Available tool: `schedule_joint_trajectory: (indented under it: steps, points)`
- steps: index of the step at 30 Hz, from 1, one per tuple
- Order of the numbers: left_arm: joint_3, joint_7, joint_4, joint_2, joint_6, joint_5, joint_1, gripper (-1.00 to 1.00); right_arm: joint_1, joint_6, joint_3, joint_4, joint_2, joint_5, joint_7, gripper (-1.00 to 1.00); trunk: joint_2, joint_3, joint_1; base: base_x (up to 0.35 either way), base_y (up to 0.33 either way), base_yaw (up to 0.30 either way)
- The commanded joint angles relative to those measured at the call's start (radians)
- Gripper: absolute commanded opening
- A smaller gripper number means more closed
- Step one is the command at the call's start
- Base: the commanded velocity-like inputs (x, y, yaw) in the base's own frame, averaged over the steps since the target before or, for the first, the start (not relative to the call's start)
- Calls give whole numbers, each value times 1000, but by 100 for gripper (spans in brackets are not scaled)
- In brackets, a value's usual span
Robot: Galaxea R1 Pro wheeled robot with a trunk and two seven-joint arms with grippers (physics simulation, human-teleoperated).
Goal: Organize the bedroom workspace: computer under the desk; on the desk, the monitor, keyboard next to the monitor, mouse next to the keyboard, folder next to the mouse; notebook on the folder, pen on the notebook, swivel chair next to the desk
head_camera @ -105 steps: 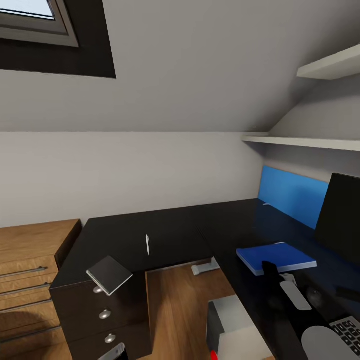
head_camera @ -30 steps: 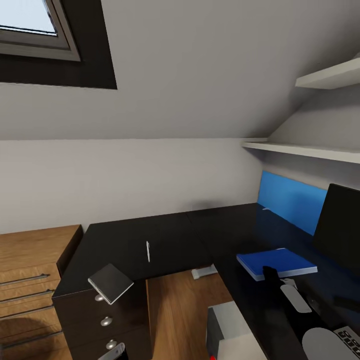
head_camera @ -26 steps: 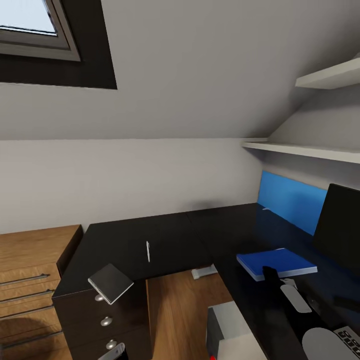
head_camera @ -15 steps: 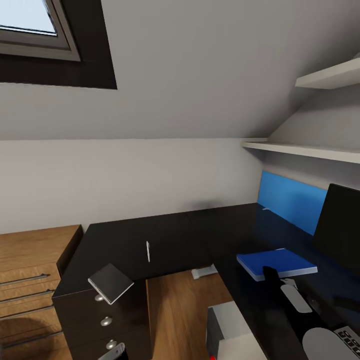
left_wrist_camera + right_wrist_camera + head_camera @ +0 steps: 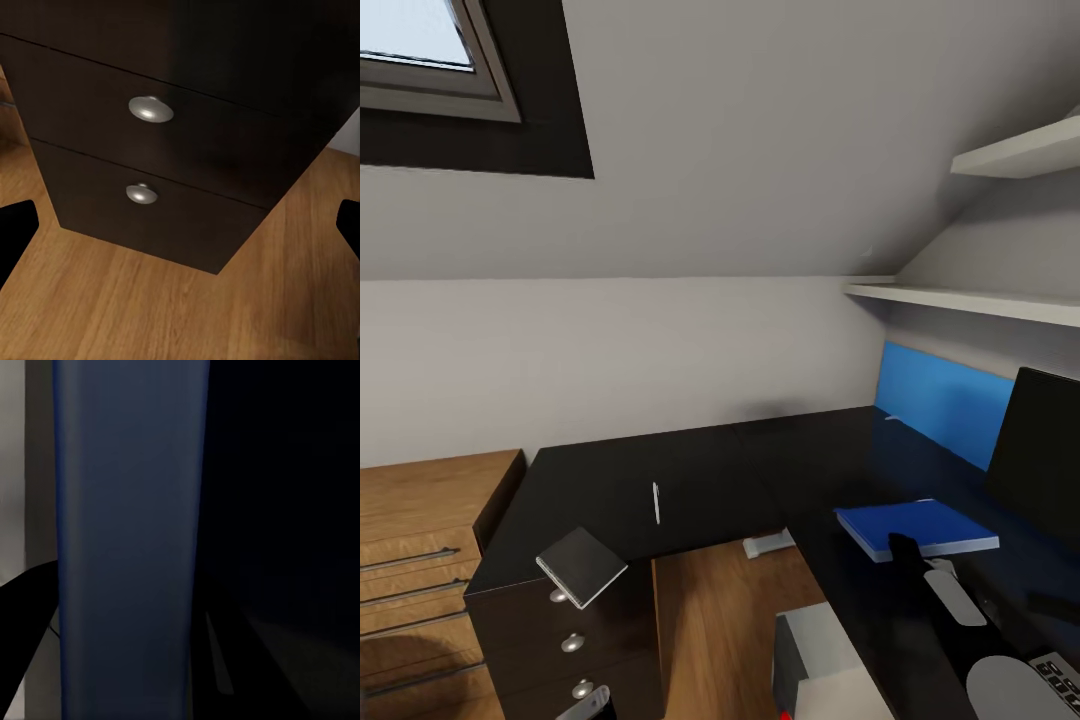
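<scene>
1. The notebook (image 5: pixel 581 566) lies on the counter (image 5: pixel 690 480) at its near corner above the drawers (image 5: pixel 161 150), 1 corner jutting past the edge. It looks thin, stiff and light; my guess is that the overhanging corner is the place to pinch it, since the flat faces offer nothing to grip.
2. It sits turned diagonally to the counter's edges, its faces flat, the overhanging corner pointing toward the robot.
3. The pen (image 5: pixel 655 502) lies further in on the counter, apart from the notebook, its long axis running roughly front to back. It is slim, probably light and likely to roll, so take it across its middle.
4. The folder (image 5: pixel 916 527) lies flat on the right wing of the counter, near the monitor (image 5: pixel 1045 455), long side roughly toward the wall panel.
5. The left tool (image 5: pixel 180 225) has its fingers wide apart, facing the drawers low down. For the right tool, I cannot tell.
</scene>
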Motion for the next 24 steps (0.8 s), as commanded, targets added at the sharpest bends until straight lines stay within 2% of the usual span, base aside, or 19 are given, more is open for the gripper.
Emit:
schedule_joint_trajectory:
  steps: [1,7,24]
  points:
    - [-9,9,0,1,-4,4,-1,100,0,5,-13,-2,0,-4,-6,-100,-1,-1,0,0,0,0]
    - [-9,9,0,1,-4,4,-1,100,0,5,-31,-2,1,-4,-6,-100,-1,-1,0,0,0,0]
    - [-8,9,0,1,-4,4,-1,100,0,7,-32,-2,2,-4,-6,-100,-1,-1,0,0,0,0]
